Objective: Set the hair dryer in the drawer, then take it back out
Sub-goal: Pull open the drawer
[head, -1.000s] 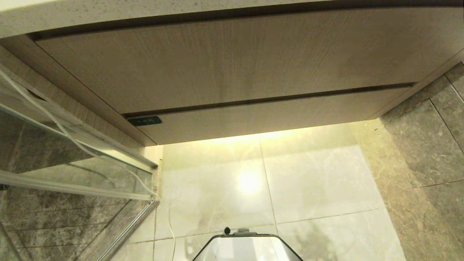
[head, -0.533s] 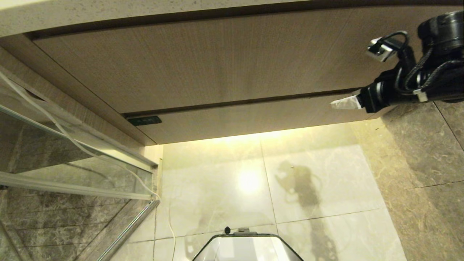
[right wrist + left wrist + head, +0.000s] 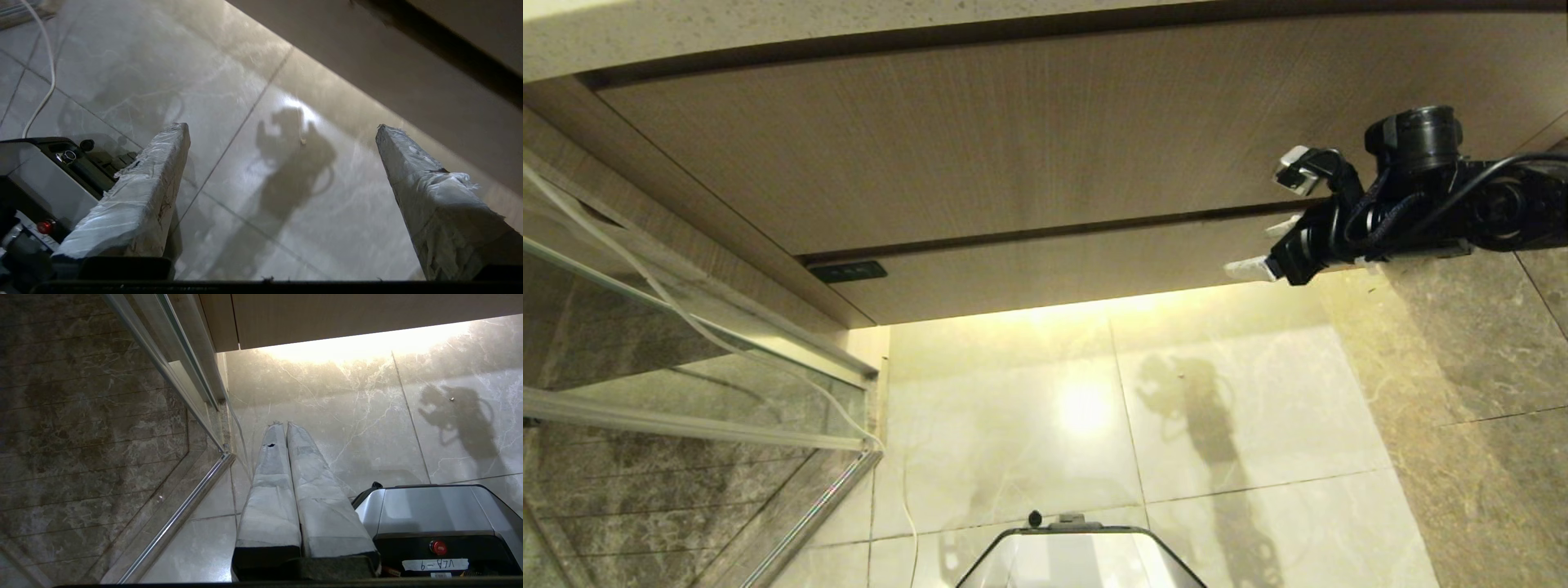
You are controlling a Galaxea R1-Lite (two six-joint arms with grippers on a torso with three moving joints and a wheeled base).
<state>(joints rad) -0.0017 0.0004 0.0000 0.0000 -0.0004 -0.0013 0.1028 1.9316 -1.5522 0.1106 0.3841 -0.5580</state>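
Running left-right, shut drawer (image 3: 1094,269); right gripper (image 3: 1262,249) agape.

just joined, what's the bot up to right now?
The right claw is open and empty, up beside the right end of the closed drawer front under the vanity. The left claw is shut and parked high over the floor tiles. No hair dryer is in view.
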